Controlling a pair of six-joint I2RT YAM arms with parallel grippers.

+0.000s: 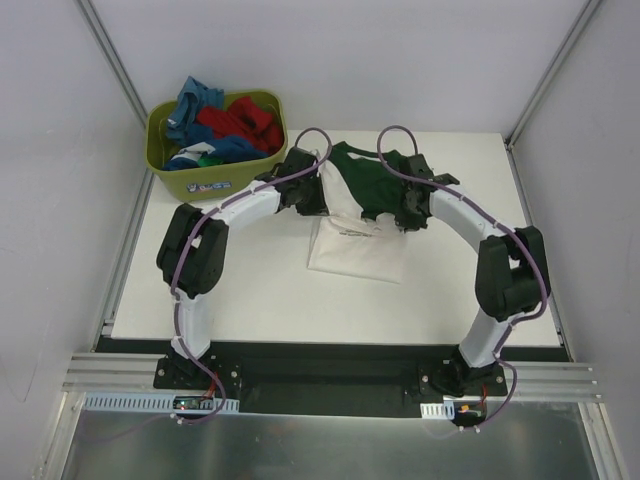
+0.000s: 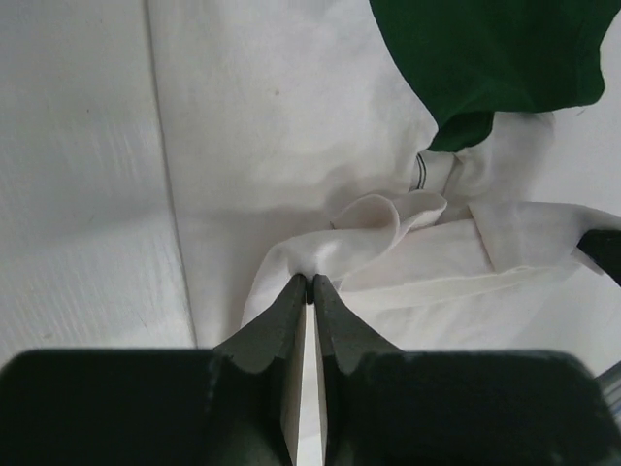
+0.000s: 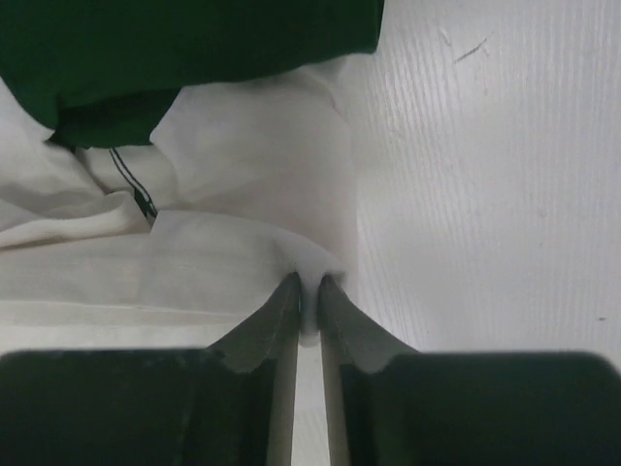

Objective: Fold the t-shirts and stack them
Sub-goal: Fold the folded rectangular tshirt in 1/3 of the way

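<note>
A cream t-shirt (image 1: 355, 252) with dark green sleeves (image 1: 366, 176) lies partly folded in the middle of the white table. My left gripper (image 1: 316, 204) is at its left edge and my right gripper (image 1: 394, 216) at its right edge. In the left wrist view the left gripper (image 2: 310, 282) is shut on a bunched fold of the cream cloth (image 2: 388, 243), below a green sleeve (image 2: 485, 58). The right gripper (image 3: 309, 283) pinches the cream shirt's edge (image 3: 194, 262), with a sliver of cloth between its fingers. More t-shirts, blue (image 1: 196, 100) and red (image 1: 240, 124), lie in a tub.
The olive-green plastic tub (image 1: 212, 182) stands at the table's back left corner, just behind the left arm. Bare white table (image 1: 240, 290) lies in front of the shirt. White walls with metal rails close in both sides.
</note>
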